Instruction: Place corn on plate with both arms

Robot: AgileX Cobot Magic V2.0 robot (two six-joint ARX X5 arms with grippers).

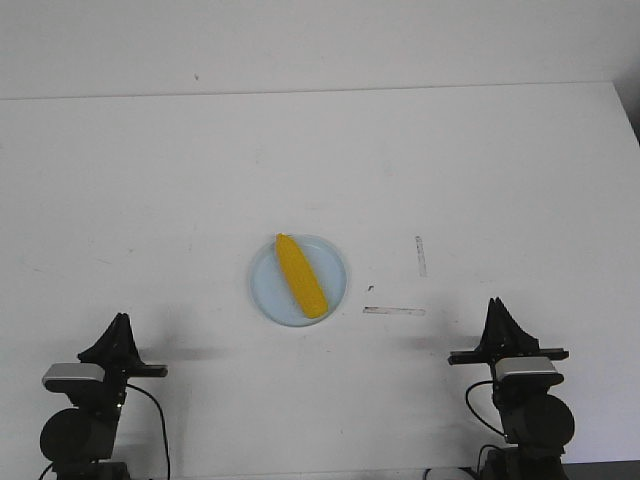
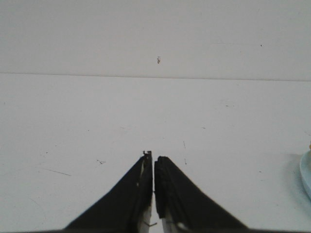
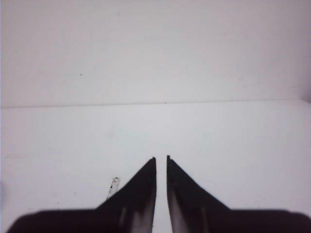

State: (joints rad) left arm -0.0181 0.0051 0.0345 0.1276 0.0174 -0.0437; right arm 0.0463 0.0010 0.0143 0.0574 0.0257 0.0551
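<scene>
The yellow corn [image 1: 301, 276] lies on the pale blue plate [image 1: 267, 292] at the middle of the white table, its pointed end towards the back. The plate's rim [image 2: 306, 170] shows at one edge of the left wrist view. My left gripper [image 1: 119, 335] is at the front left, well away from the plate; in the left wrist view [image 2: 153, 156] its jaws are together and hold nothing. My right gripper [image 1: 497, 318] is at the front right, also away from the plate; in the right wrist view [image 3: 161, 158] its jaws are nearly together with a thin gap and are empty.
Two strips of clear tape [image 1: 394, 311] [image 1: 421, 256] are stuck on the table to the right of the plate; one shows in the right wrist view [image 3: 114, 185]. The table's back edge [image 1: 320, 90] meets a white wall.
</scene>
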